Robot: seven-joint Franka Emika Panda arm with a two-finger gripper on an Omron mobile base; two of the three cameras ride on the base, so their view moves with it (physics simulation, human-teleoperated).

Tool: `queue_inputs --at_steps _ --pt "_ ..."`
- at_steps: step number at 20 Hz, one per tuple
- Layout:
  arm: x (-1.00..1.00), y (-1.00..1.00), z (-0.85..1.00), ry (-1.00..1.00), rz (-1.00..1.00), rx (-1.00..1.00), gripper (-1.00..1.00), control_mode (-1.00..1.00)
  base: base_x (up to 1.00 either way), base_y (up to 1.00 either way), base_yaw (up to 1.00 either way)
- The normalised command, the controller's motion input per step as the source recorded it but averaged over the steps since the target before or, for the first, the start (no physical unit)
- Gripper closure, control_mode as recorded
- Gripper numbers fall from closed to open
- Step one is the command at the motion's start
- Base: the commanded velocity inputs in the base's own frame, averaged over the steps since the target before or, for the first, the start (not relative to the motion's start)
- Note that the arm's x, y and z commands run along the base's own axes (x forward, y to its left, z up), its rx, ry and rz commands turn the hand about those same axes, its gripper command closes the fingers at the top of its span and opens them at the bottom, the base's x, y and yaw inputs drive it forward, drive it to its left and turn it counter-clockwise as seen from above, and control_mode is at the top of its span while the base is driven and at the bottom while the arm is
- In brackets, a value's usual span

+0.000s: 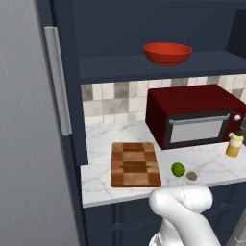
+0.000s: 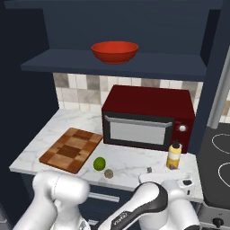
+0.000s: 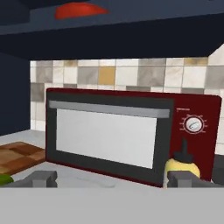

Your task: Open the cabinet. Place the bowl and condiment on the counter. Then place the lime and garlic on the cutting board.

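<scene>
Cabinet point(image 1: 158, 29) stands open; its door point(image 1: 29, 120) with the silver bar handle point(image 1: 58, 79) is swung out at far left of the left base view. Bowl point(image 1: 167, 53) sits on the cabinet shelf, near the front edge, above the microwave point(image 1: 192, 115). Counter point(image 1: 101, 182) front strip holds the lime and garlic between cutting board point(image 1: 135, 164) and condiment point(image 1: 234, 144). Microwave takes the rear right of the counter. Cutting board lies bare at left, its near edge close to the counter lip. Lime point(image 1: 178, 169) and garlic point(image 1: 191, 176) rest on the counter just right of the board, near each other, apart from it. Condiment stands upright at the microwave's front right corner. Arm is folded low before the counter edge. Fingers point(image 3: 111, 178) are spread wide, empty, level, facing the microwave door; condiment point(image 3: 183, 164) is just by the right tip.
</scene>
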Motion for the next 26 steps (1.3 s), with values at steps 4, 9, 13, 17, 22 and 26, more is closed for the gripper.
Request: queue_inputs --at_steps 4,9,13,17,22,26 --pt "-0.26 0.64 0.59 0.00 0.00 -0.14 -1.00 -1.00 0.00 0.00 0.00" --pt "-0.22 0.37 0.80 0.00 0.00 -0.11 -1.00 -1.00 0.00 0.00 0.00" --pt "-0.23 0.11 0.84 0.00 0.00 -0.13 -1.00 -1.00 0.00 0.00 0.00" --pt "-0.29 0.04 0.68 0.00 0.00 -0.11 -1.00 -1.00 0.00 0.00 0.00" --pt "-0.25 0.10 0.44 0.00 0.01 -0.05 -1.00 -1.00 0.00 0.00 0.00" --pt "-0.02 0.23 0.29 0.00 0.08 -0.01 -1.00 -1.00 0.00 0.00 0.00"
